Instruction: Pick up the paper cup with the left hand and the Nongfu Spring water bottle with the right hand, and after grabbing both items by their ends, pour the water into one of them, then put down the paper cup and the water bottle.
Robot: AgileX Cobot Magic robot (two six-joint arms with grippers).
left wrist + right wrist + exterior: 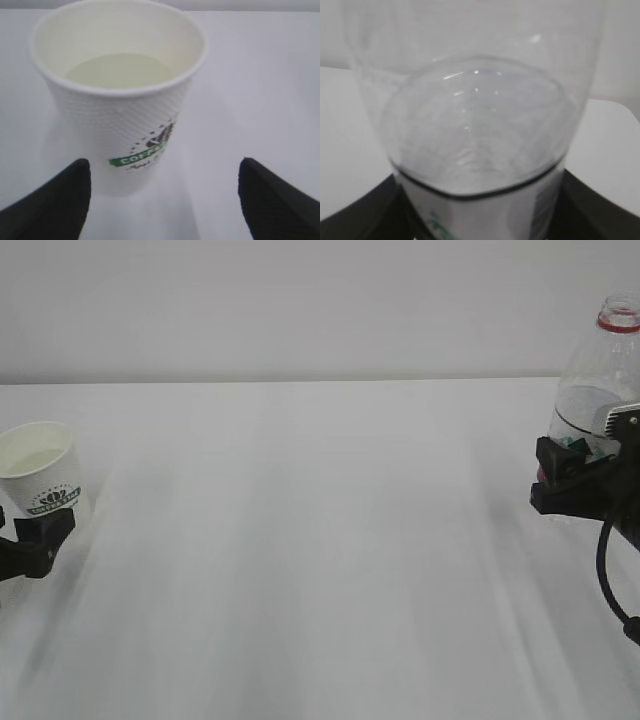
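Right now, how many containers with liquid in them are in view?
2. A small white paper cup with a green logo stands at the far left of the table. A tall clear plastic bottle with a red neck ring is at the far right. None appears hidden.

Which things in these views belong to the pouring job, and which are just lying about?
Belong to the job:
paper cup, holding liquid
water bottle, uncapped
left gripper, open around the cup
right gripper, closed on the bottle

Lying about:
nothing besides the white table

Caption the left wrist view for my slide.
Open left claw flanking a small white paper cup holding clear liquid.
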